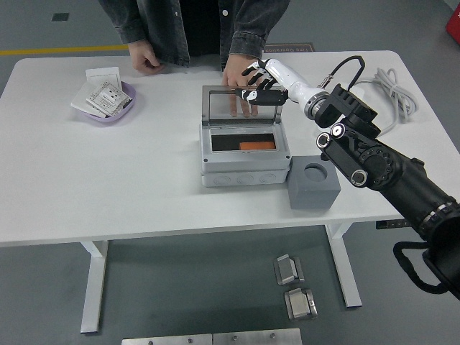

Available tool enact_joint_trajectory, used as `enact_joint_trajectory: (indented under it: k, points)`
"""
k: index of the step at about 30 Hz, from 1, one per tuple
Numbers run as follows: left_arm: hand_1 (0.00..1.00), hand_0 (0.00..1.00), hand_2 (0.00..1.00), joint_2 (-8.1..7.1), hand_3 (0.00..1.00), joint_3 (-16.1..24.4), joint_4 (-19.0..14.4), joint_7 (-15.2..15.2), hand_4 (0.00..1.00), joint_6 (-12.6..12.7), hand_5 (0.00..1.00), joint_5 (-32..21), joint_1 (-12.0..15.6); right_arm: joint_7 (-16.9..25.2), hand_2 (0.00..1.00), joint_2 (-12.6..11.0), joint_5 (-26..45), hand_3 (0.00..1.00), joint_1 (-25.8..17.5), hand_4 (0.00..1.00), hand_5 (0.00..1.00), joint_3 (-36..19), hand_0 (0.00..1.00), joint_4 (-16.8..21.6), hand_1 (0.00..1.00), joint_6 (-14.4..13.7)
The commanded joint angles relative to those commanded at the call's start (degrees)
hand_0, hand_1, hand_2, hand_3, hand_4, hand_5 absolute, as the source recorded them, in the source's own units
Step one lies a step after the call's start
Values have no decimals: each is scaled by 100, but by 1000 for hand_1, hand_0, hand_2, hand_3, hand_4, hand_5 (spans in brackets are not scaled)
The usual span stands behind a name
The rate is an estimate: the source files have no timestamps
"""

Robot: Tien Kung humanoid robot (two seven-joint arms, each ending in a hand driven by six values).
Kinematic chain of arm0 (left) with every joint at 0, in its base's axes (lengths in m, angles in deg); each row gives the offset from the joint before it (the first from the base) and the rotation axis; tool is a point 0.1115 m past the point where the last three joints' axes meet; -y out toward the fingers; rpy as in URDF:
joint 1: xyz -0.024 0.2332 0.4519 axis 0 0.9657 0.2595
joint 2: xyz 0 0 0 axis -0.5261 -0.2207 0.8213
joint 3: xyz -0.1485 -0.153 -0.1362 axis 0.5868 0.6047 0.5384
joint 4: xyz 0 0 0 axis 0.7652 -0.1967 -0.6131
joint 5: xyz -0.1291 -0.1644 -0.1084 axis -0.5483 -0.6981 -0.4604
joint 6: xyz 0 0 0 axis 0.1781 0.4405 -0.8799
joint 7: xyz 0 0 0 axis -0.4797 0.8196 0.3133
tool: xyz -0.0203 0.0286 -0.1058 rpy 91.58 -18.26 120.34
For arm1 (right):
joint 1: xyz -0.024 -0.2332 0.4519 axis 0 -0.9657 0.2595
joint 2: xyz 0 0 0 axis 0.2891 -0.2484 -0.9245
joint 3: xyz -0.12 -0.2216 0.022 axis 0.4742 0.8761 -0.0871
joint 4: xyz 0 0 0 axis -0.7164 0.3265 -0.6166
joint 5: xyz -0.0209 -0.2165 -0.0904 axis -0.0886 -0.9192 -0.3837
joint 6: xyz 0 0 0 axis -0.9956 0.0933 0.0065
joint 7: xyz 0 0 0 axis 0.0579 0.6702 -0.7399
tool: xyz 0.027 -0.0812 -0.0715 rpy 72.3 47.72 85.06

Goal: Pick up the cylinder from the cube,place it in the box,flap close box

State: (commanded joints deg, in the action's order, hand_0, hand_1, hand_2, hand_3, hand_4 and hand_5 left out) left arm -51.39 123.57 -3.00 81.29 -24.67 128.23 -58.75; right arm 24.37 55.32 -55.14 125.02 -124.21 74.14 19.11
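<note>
An orange cylinder [256,146] lies inside the grey plastic box [244,154]; the right hand [260,84], fingers spread and empty, is at the top right edge of its upright clear lid [241,106], not yet closed.

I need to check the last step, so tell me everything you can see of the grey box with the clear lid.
The box is light grey, plastic-looking and rectangular, standing flat at mid-table, left of the grey cube. Its clear lid, hinged at the far edge, stands open and upright. Inside are a dark floor and an orange piece. Round marks line its front wall. The right hand is at the lid's top right corner; a person's hand rests behind the lid.
</note>
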Motion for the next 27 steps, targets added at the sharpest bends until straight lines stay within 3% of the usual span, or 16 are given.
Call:
enact_joint_trajectory:
  k: [14,27]
  points:
    - [636,637,585,14,592,16,0,8,653,5,208,9,42,-39,664,-135,97,744,160,790,552,-37,623,153,560,134]
    - [636,637,584,-14,592,2,0,13,652,3,209,11,17,35,665,-56,178,740,435,792,548,-33,619,-410,553,231]
